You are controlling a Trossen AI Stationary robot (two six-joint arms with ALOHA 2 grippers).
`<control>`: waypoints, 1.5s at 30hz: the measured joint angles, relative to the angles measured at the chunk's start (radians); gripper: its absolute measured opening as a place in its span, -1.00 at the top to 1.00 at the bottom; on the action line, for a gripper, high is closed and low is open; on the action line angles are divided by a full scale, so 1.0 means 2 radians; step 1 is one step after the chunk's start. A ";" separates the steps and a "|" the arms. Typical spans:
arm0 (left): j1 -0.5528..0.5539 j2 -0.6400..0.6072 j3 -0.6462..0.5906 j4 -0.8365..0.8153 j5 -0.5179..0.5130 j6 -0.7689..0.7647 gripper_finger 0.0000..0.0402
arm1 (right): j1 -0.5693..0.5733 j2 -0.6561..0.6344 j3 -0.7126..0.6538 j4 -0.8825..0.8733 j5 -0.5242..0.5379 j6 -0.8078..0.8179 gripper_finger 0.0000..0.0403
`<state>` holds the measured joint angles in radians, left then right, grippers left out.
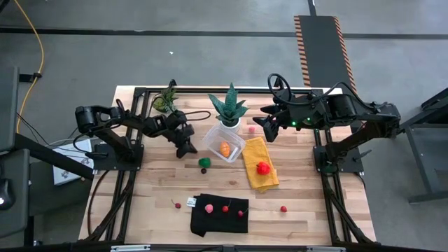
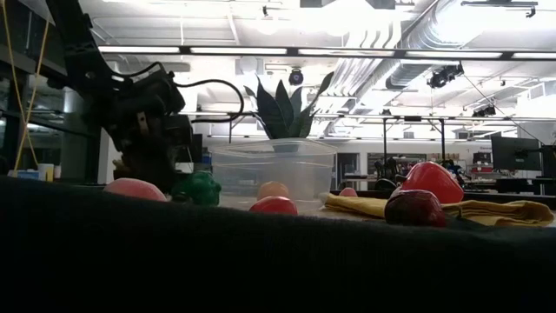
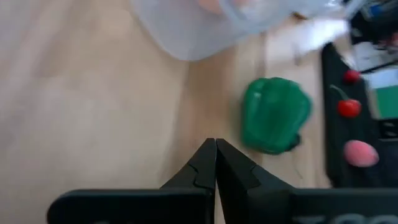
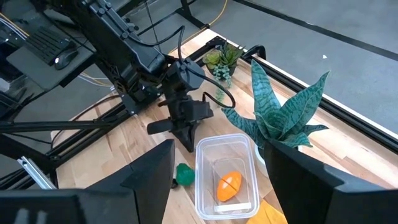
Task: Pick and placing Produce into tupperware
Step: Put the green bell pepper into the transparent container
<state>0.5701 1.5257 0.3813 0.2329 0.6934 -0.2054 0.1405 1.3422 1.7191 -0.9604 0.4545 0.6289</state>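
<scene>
Green pepper (image 3: 275, 114), orange fruit (image 4: 227, 185), yellow cloth (image 1: 260, 165).

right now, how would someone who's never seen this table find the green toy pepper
Start at the clear tupperware mid-table, holding an orange piece. Just outside its corner, toward the black cloth, sits the green pepper, beside the left pincer. It is the only green toy; most others are red or pink.

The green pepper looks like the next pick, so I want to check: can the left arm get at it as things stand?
Probably yes. The left tool, fingers shut, hovers beside the green pepper, which sits on bare wood just clear of the tupperware. Nothing lies between them; it would need to open first.
</scene>
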 joint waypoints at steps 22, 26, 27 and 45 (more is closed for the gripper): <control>-0.001 -0.174 0.000 -0.123 0.025 0.047 1.00 | 0.000 0.000 0.000 0.000 0.006 0.002 -0.18; -0.006 -0.221 0.000 -0.137 0.023 0.048 0.98 | 0.000 0.000 0.000 0.000 0.006 0.002 -0.18; -0.013 -0.233 0.000 -0.138 0.015 0.048 0.97 | 0.000 0.000 0.000 0.000 0.006 0.002 -0.18; -0.210 -0.260 0.135 -0.284 -0.306 0.128 -0.10 | 0.000 0.000 0.000 0.000 0.006 0.001 -0.18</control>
<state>0.1501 1.0056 0.6514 -0.3346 0.0819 0.0511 0.1402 1.3422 1.7191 -0.9601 0.4667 0.6303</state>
